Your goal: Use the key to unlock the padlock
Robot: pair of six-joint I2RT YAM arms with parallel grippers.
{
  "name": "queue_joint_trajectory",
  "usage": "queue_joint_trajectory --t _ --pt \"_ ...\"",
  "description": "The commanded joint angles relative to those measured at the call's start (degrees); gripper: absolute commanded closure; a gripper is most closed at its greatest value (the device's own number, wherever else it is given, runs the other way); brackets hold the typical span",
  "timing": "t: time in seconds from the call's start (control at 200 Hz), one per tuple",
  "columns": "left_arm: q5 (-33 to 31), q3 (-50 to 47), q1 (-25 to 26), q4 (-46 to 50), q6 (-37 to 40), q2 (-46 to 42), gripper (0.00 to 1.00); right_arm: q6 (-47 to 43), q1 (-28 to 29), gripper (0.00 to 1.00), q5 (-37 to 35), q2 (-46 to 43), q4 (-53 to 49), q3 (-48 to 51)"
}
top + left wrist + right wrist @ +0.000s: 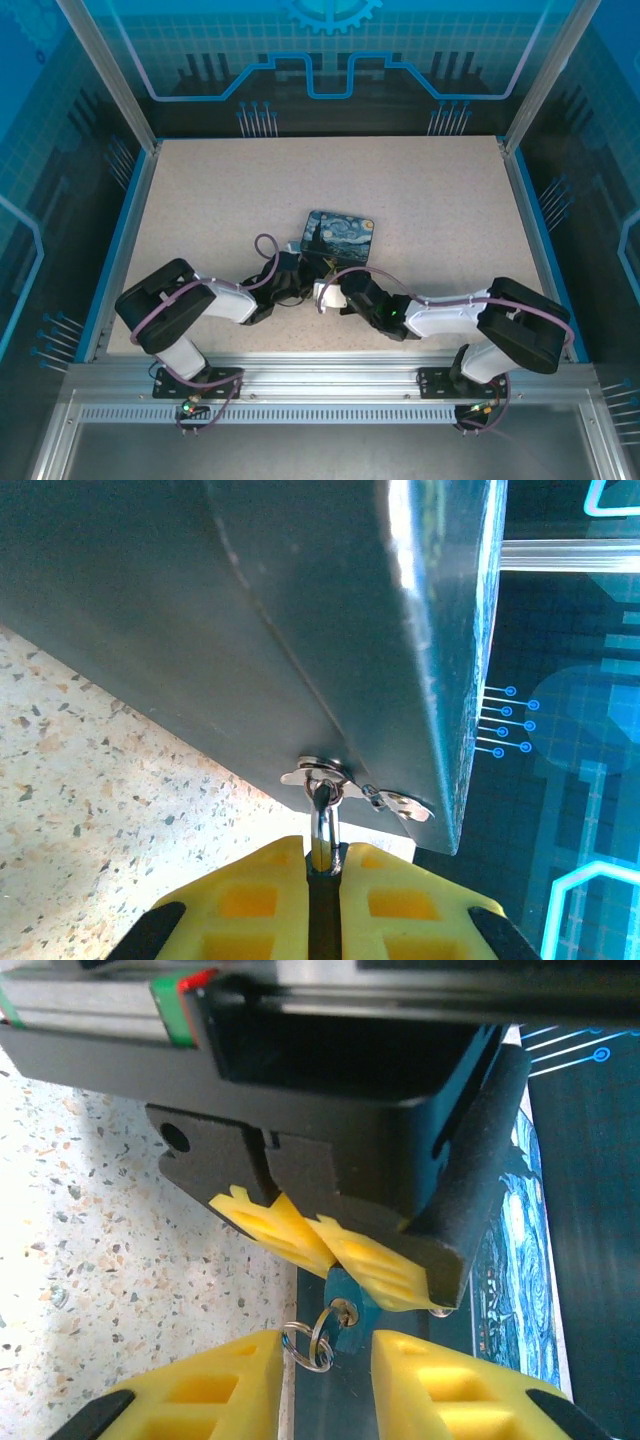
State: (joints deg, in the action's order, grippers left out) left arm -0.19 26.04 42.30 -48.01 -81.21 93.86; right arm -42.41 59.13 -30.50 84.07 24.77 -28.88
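Note:
The padlock [323,830] hangs by its thin silver shackle from the hasp [322,777] on the tin box [300,610]. My left gripper [325,858] is shut on the padlock, whose body is hidden between the yellow fingers. In the right wrist view, the key's teal head [345,1307] pokes out below the left gripper's fingers [380,1272], with a split ring [308,1346] hanging from it. The key's blade is hidden. My right gripper [328,1348] brackets the key head, and a gap shows on each side of it. Both grippers meet at the tin's near edge [318,290].
The blue swirl-painted tin [338,235] lies mid-table on the speckled surface [420,200]. Blue side rails [118,240] and an aluminium frame [320,385] border the table. Both arms crowd the near centre.

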Motion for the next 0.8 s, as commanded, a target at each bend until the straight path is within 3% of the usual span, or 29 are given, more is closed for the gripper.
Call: queue_joint_trajectory --t 0.0,0.405,0.795 --pt "1.06 1.10 0.44 -4.42 -1.57 0.44 1.00 1.10 -0.73 0.74 -1.19 0.98 2.91 -1.23" --pt "1.25 1.15 0.41 -5.87 -2.05 1.47 1.00 5.37 -1.39 1.00 -4.32 1.23 4.26 -1.70" --pt "1.33 1.15 0.47 -6.84 -2.20 2.29 1.00 19.72 -1.49 1.00 -5.45 -1.73 0.19 -4.14"
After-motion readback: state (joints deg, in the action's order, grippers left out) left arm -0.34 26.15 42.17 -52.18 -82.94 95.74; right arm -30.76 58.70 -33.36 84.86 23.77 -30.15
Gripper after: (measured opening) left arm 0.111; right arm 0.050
